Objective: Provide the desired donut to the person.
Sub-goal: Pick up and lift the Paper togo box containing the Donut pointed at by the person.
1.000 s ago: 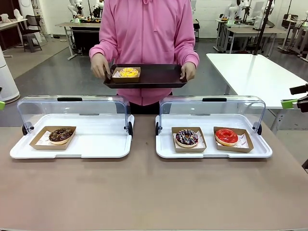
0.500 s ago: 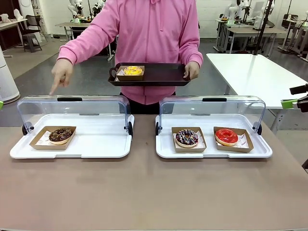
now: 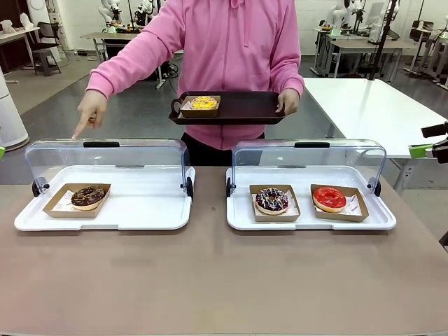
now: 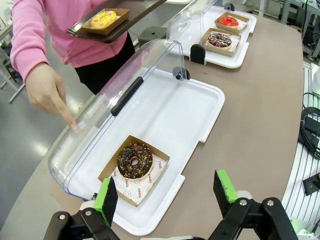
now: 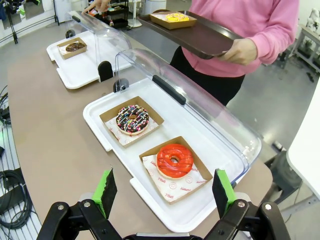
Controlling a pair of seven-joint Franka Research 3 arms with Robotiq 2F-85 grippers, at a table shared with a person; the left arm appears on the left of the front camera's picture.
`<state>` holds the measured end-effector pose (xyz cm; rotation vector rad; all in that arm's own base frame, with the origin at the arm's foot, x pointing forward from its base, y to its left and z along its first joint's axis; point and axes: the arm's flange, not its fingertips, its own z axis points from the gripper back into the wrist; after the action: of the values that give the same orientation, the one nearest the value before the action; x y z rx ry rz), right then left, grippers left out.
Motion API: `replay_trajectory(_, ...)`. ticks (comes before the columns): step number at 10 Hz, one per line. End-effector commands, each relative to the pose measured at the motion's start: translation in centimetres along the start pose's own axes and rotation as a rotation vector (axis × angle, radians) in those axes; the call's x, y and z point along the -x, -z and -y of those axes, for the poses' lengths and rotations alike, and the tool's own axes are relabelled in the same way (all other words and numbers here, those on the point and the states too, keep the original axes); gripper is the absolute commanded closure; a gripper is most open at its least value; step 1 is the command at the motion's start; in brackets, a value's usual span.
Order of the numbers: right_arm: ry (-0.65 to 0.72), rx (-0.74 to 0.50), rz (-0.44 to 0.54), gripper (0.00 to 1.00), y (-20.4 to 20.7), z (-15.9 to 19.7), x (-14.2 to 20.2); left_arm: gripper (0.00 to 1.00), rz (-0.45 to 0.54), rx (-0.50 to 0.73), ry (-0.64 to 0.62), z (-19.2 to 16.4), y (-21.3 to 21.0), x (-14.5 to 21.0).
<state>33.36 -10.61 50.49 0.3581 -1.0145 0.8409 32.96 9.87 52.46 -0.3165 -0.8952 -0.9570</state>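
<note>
The person (image 3: 231,56) has freed one hand (image 3: 89,112) from the brown tray (image 3: 238,108) and points over the raised clear lid (image 3: 105,157) at the chocolate donut (image 3: 88,197) in the left case. The left gripper (image 4: 165,184) and right gripper (image 5: 163,181) both gape, empty.

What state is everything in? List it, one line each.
left case: lid open
right case: lid open
chocolate donut: boxed, in left case
sprinkled donut: boxed, in right case
red donut: boxed, in right case
pointing hand: finger aimed at left case
dark tray: held by other hand
yellow donut: boxed, on dark tray
left gripper: open, empty
right gripper: open, empty
</note>
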Motion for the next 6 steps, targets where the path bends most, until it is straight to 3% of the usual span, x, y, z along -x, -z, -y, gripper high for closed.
replay_trajectory(1,-0.003,-0.010,0.026,0.00,0.39,0.22,0.11,0.00,0.020,0.006,0.003,0.00,-0.11,-0.01)
replay_trajectory(6,-0.003,-0.010,0.026,0.00,0.39,0.22,0.11,0.00,0.020,0.006,0.003,0.00,-0.11,-0.01)
